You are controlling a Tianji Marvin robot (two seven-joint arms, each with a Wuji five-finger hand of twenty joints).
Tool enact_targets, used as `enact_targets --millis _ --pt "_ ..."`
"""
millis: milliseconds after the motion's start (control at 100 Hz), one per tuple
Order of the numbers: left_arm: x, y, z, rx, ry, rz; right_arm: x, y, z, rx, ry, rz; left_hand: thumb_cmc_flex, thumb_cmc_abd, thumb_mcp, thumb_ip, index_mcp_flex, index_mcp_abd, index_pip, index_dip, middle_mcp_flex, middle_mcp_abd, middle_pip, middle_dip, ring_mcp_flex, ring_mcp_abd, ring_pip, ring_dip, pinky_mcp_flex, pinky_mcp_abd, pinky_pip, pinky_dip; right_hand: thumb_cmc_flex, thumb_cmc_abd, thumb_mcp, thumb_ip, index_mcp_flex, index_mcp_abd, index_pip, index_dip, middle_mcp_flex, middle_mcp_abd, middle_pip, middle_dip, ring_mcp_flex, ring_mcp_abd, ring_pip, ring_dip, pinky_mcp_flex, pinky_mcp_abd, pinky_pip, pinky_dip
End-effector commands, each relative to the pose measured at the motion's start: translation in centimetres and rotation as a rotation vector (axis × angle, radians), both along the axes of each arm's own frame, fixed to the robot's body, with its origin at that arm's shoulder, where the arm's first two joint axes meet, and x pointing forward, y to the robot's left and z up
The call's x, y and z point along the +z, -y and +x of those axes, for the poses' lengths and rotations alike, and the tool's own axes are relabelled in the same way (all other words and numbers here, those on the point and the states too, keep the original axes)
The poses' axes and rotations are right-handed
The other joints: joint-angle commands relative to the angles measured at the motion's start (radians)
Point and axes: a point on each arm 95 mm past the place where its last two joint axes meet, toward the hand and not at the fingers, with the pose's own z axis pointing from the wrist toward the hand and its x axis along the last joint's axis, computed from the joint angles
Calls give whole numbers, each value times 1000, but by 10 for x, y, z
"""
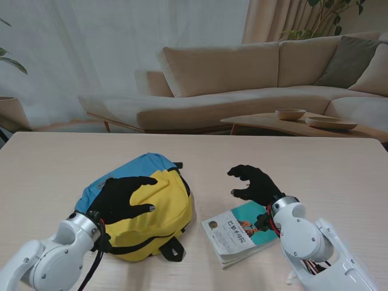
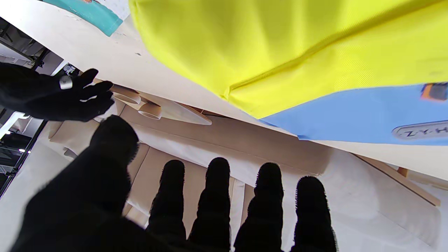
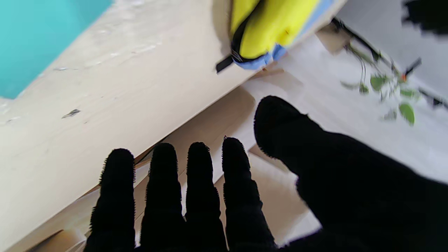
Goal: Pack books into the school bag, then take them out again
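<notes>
Left hand (image 1: pixel 124 197) spread empty over the yellow-blue school bag (image 1: pixel 159 206), bag's contents hidden, right hand (image 1: pixel 254 182) loosely curled, empty, beyond the book (image 1: pixel 237 233) on the counter (image 1: pixel 54 163).

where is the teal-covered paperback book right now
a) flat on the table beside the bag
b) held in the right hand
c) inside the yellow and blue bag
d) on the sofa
a: the teal-covered paperback book lies flat on the pale wooden table, right of the yellow and blue school bag, while the right hand hovers open above it.

Home living room, beige sofa (image 1: pixel 254 79), coffee table (image 1: pixel 285 124), curtains (image 1: pixel 279 18)
</notes>
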Motion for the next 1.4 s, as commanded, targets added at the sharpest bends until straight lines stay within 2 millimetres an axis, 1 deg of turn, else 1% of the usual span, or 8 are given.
enact_targets --millis 0,200,470,650,880,1140,1250,1390 --pt "1 2 4 -13 -8 -5 -11 7 -1 25 -40 -25 3 23 -29 29 22 -20 -9 -18 -21 0 -21 -16 -22 -6 -31 -10 -24 -11 -40 -1 -25 -21 14 39 -27 -43 -9 17 -26 -59 -4 0 -38 -45 -26 -12 -23 -40 -33 -11" --pt "-3 5 11 -33 -11 -17 -26 21 3 125 -11 -210 6 22 -28 29 27 -19 -2 -17 -17 2 -20 -15 -20 -6 -37 -11 -26 -11 -55 -3 -26 -21 16 40 -37 -76 -11 20 -15 -81 -20 -7 -30 -69 -48 -24 -34 -47 -71 -30" --pt "-10 4 8 -24 -9 -48 -52 31 8 240 30 -440 11 21 -23 30 37 -15 5 -15 -10 7 -19 -14 -8 -3 -39 -11 -23 -7 -66 0 -47 -24 11 41 -57 -108 -12 26 -12 -106 -35 -13 -26 -87 -70 -35 -30 -54 -86 -40" --pt "-12 3 6 -20 -10 -64 -62 29 1 291 31 -508 12 19 -17 30 40 -13 6 -16 -3 11 -19 -15 1 -2 -39 -14 -20 -7 -68 3 -51 -45 11 36 -97 -132 -13 34 -35 -114 -53 -18 -47 -95 -88 -43 -31 -60 -118 -58" --pt "-13 2 3 -27 -4 -74 -65 24 -13 377 18 -563 11 17 -10 28 46 -10 8 -18 4 12 -18 -17 9 1 -34 -14 -7 -3 -79 1 -49 -53 3 35 -213 -161 -61 23 -128 -130 -117 -46 -127 -123 -142 -69 -62 -84 -182 -94" --pt "-13 3 0 -28 2 -72 -75 18 -17 436 -25 -643 10 15 -2 27 46 -7 9 -19 7 17 -17 -17 15 5 -29 -14 1 -1 -83 3 -54 -38 -7 40 -327 -144 -109 12 -248 -103 -158 -65 -225 -132 -197 -98 -112 -105 -235 -125" --pt "-12 2 -1 -27 5 -76 -79 18 -17 450 -38 -674 9 15 0 27 47 -6 9 -20 9 18 -16 -17 19 4 -26 -13 3 -2 -83 4 -48 -42 -8 43 -350 -145 -121 13 -245 -98 -152 -66 -223 -128 -196 -100 -112 -102 -239 -130" --pt "-11 2 -1 -27 13 -82 -86 17 -16 452 -27 -694 8 13 4 26 46 -6 10 -20 10 19 -15 -17 20 6 -22 -12 8 0 -84 4 -42 -60 12 42 -338 -140 -126 29 -192 -94 -85 -43 -192 -127 -153 -81 -96 -88 -217 -127"
